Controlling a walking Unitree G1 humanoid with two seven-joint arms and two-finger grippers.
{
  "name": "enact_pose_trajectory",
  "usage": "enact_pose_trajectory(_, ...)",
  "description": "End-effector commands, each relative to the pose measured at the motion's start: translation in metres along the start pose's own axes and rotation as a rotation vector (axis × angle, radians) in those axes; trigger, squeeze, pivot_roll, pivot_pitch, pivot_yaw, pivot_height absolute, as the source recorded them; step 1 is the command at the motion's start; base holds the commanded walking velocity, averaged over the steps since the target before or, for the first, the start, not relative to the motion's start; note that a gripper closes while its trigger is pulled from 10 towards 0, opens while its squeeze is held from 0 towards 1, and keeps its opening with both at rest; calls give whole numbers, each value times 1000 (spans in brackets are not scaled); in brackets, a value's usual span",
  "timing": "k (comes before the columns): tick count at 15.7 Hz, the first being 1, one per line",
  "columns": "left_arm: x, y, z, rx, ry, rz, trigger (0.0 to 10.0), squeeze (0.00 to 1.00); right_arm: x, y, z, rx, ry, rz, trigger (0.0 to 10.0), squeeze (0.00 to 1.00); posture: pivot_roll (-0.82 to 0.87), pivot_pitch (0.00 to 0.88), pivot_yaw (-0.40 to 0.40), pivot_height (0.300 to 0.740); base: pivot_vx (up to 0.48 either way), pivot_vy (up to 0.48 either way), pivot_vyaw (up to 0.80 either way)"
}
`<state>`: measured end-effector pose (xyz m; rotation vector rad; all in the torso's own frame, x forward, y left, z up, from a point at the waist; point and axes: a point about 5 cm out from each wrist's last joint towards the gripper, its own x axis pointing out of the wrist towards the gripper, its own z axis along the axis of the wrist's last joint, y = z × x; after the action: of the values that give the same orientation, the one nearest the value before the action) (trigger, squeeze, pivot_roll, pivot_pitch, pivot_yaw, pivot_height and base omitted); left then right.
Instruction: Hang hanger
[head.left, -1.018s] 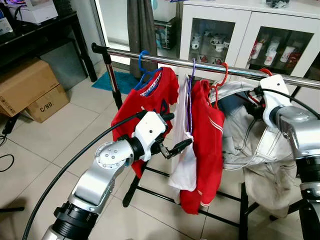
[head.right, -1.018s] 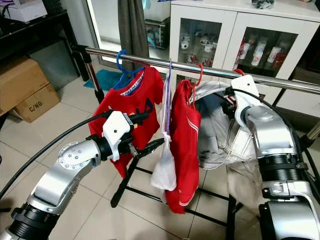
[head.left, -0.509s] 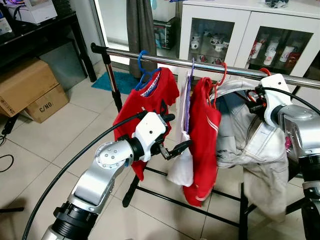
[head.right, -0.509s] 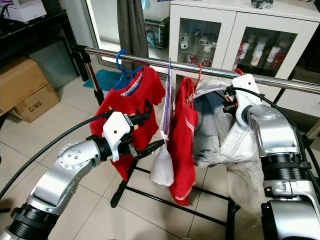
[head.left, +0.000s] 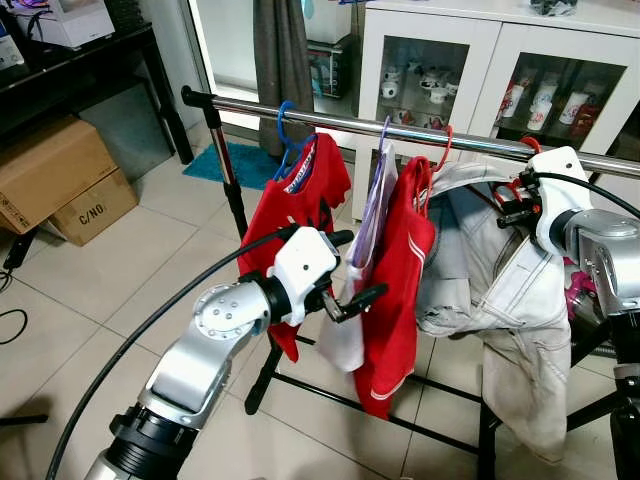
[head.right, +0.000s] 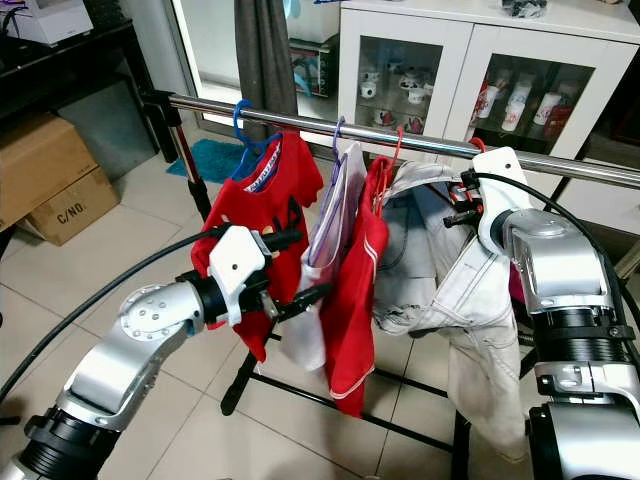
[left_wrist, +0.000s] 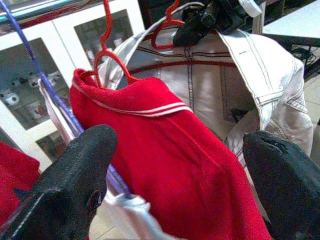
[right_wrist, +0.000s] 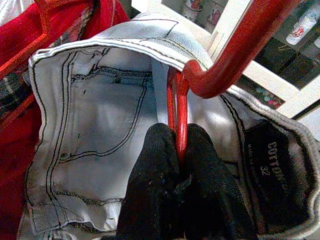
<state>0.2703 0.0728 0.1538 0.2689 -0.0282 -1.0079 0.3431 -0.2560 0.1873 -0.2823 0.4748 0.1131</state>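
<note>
- while raised to the rail (head.left: 400, 128), right gripper (right_wrist: 177, 165) pinches the red hanger (right_wrist: 200, 80) bearing pale jeans (head.left: 500, 300).
- left gripper (head.left: 350, 300): arm bent forward, fingers spread wide before a red shirt (left_wrist: 170, 150).

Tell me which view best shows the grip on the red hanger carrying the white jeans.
Right wrist view: the right gripper pinches the red hanger close up. The eye views show the hanger's hook small by the rail.
</note>
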Motion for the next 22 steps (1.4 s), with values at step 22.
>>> enact_pose_trajectory(22,-8,10,-18,-64,42,287,10000,0,-71,38,-65,143,-34,-136,0,0,-124,0,67,740,-81,0,0)
